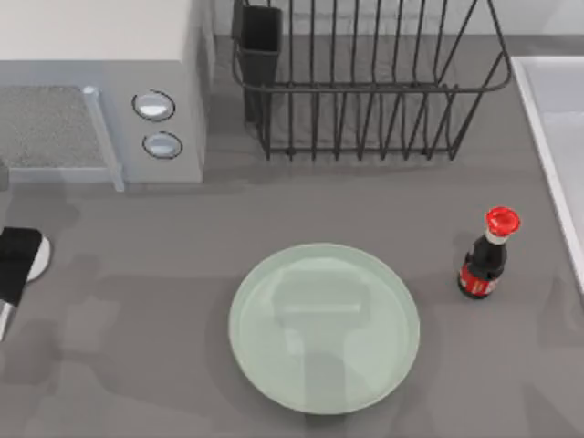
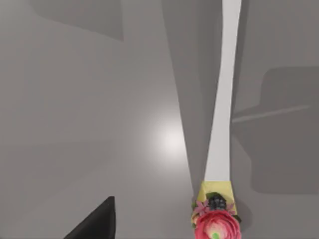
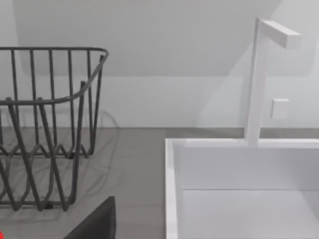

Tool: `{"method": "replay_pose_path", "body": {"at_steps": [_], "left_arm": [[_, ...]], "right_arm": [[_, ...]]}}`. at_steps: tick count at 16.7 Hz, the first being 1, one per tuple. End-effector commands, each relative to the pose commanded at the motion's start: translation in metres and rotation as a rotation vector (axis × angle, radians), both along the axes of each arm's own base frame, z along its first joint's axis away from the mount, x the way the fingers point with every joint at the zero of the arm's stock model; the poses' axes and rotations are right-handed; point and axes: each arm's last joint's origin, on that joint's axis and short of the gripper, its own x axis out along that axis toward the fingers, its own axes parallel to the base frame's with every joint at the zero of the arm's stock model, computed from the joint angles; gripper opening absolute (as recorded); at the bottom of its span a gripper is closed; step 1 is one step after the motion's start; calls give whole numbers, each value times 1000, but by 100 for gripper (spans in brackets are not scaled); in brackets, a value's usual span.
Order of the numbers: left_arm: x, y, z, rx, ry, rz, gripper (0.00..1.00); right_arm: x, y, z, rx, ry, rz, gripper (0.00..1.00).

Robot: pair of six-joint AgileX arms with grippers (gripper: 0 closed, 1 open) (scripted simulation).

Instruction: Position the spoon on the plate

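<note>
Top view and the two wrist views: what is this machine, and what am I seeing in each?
This is a simulated two-armed AgileX robot at a table. The top view looks straight down: a pale green plate in the middle, a sauce bottle to its right, a wire dish rack behind and a sink at the right edge. The left gripper is at the table's left edge, over the white spoon, which its wrist camera sees close up. The right wrist camera faces the rack and sink. I cannot tell whether anything is held.

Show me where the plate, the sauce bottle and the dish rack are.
plate (image 1: 265, 360): top view, bare face near its left rim.
sauce bottle (image 1: 482, 265): top view, dark body below the red cap.
dish rack (image 1: 365, 91): top view, front rim wire.
</note>
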Motion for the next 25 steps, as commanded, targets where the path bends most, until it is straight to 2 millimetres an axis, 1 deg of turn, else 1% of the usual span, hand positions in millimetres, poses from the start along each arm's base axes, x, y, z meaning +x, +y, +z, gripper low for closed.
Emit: {"method": "replay_pose_path", "body": {"at_steps": [3,5,7,11,13,15,18,25], "left_arm": [[0,-1,-1,0,-2,-4,100],[1,-1,-11,0,4,-1,100],[3,0,-30,0,4,0,100],[4,0,-77,1,-12,0,100],[1,0,-94,0,-5,0,100],[0,0,-100,0,0,0,100],[0,0,-100,0,0,0,100],[0,0,-100,0,0,0,47]], "right_arm": [[0,0,0,0,0,0,100],[0,0,0,0,0,0,100],[0,0,0,0,0,0,100],[0,0,0,0,0,0,100],[0,0,0,0,0,0,100],[0,0,0,0,0,0,100],[0,0,0,0,0,0,100],[0,0,0,0,0,0,100]]}}
